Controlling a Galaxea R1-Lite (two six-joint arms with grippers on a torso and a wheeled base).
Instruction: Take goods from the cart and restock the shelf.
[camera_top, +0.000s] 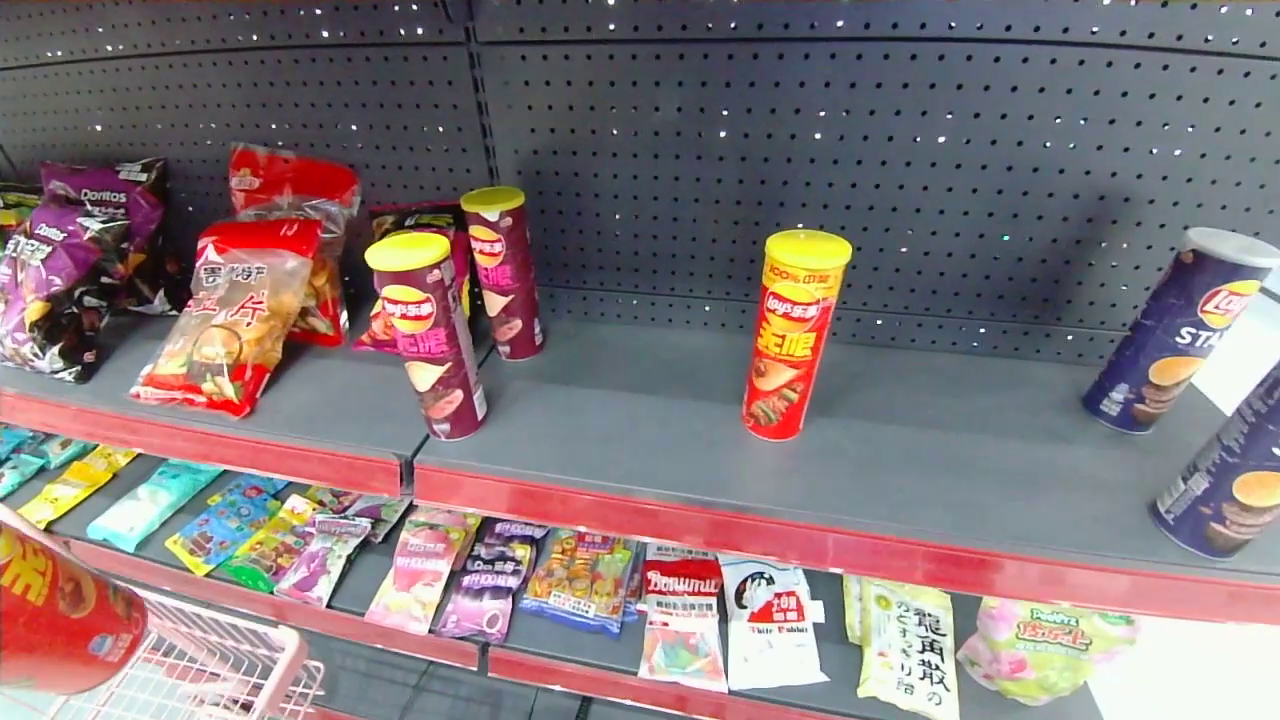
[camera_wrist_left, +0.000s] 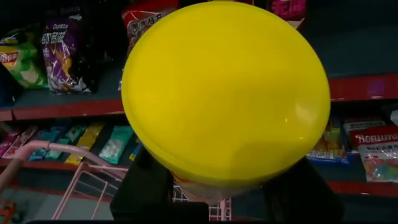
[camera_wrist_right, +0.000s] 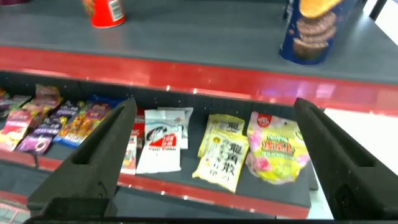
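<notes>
- The left tool (camera_wrist_left: 221, 190) is closed around the held can (camera_top: 60, 620). Its dark fingers (camera_wrist_left: 146, 190) show on either side, below the yellow lid (camera_wrist_left: 227, 93).
- We see this can low at the robot's left, above the pink cart (camera_top: 215, 665) and well below the top shelf (camera_top: 650, 420). It has not been placed.
- The right tool (camera_wrist_right: 214, 106) is spread wide and holds nothing. It sits in front of the lower shelf, where the snack bags (camera_wrist_right: 217, 152) lie.
- The widest bare stretch of the top shelf is between the blue cans and the standing red can (camera_top: 795, 335). More bare board lies beyond it, toward the purple cans.
- We judge the lift to be the first risk. The can has to clear the shelf's red front edge (camera_top: 800, 550), and a low path would knock its base there and twist it in the grip.
- A smooth round can may slip or tilt if the hold is off centre. Released at a lean, it would topple.
- Coming in too close to the purple cans or the standing red can could tip them, since they are tall and narrow.
- If the robot shifts, the open right tool could catch on the lower shelf's edge or drag the bags.
</notes>
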